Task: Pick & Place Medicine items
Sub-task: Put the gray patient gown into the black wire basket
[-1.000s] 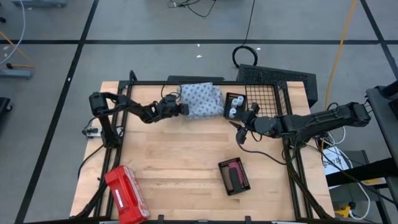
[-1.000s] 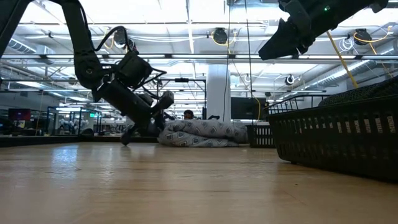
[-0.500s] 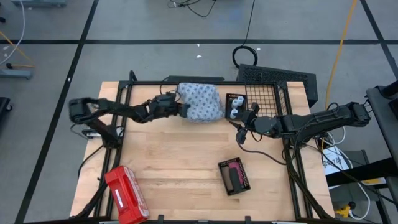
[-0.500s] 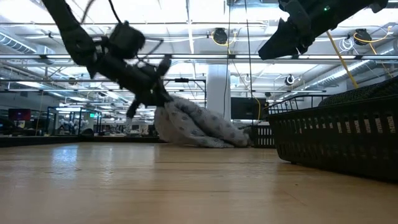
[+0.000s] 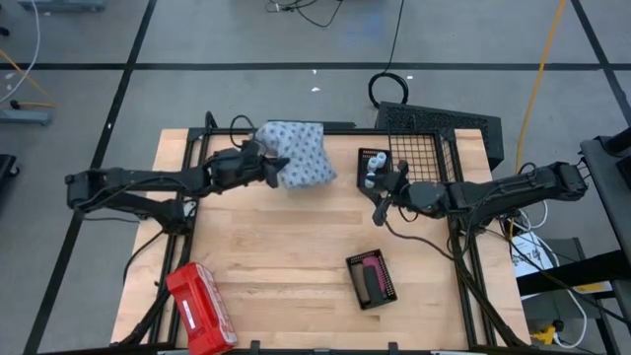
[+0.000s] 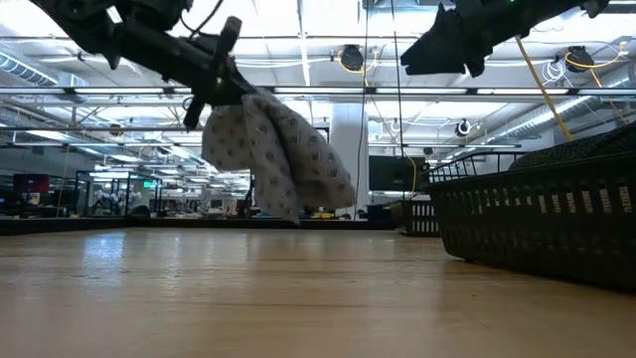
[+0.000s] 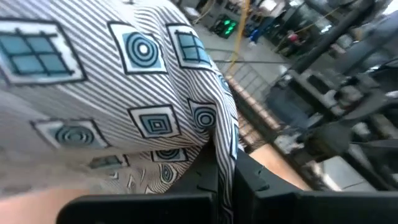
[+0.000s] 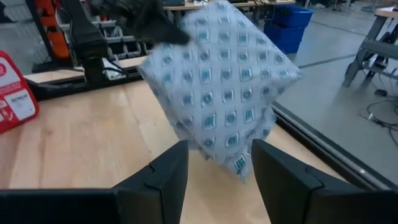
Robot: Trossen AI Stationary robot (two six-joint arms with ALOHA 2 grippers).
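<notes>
Jaws of the left gripper (image 5: 268, 166) are clamped on the edge of the blue-white patterned cloth (image 5: 299, 154), which hangs bunched and lifted clear of the wooden surface (image 5: 286, 256) in the low view. Jaws of the right gripper (image 5: 381, 195) stand apart with nothing between them; the right wrist view looks past them toward the hanging cloth.

Near the far edge of the surface, just beside the right gripper, sits 1 small black tray (image 5: 372, 166) with about 3 tiny white bottles (image 5: 370, 179). Toward the near edge lies 1 black mesh tray (image 5: 372, 279) holding a pink-red tube (image 5: 374, 260) and a dark tube (image 5: 370, 285); a third cannot be made out. 1 red plastic case (image 5: 200, 309) lies at the near left corner. 1 black wire basket (image 5: 422, 156) stands at the far right, beside the bottles.
</notes>
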